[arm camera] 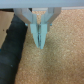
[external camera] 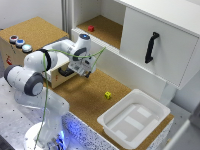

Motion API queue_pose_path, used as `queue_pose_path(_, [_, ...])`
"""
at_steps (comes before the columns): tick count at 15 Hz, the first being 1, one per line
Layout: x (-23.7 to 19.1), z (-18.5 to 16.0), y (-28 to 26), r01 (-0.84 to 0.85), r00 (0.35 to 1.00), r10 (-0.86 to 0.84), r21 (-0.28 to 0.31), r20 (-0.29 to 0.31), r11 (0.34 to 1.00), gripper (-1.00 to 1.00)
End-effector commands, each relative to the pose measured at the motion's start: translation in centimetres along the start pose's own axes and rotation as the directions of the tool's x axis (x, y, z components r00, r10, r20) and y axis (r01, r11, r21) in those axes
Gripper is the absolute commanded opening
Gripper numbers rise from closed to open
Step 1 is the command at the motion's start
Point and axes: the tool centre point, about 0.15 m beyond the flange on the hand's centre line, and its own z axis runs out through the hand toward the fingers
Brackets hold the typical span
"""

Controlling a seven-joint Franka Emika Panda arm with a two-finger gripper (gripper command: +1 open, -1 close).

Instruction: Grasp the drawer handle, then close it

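Beside the button box, the drawer (external camera: 61,70) stands open, its black handle (external camera: 66,72) just beside the pincer (external camera: 86,71), toward the exterior view's left. Pincer fingers (arm camera: 40,35) are pressed together, holding nothing.

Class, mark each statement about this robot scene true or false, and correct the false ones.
1. The gripper has its jaws shut with nothing between them. True.
2. A yellow cube lies on the cork surface. True.
3. The white tub holds the red cube. False: the red cube sits in the open shelf; the tub looks empty.
4. The white cabinet door has a red handle. False: it is black.
5. The drawer is pushed fully in. False: it stands open.
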Motion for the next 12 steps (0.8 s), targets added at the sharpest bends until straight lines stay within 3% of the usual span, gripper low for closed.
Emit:
queue_pose_path(1, [3.6,1.0,-3.9,-0.063,0.995,0.067,-0.06,0.069,0.996,-1.0])
queue_pose_path(4, [4.4,0.6,-5.4,-0.059,0.996,0.063,-0.079,0.057,0.995,-1.0])
queue_pose_path(12, [6.3,2.4,-11.1,-0.016,0.998,0.017,-0.03,0.059,0.999,-1.0])
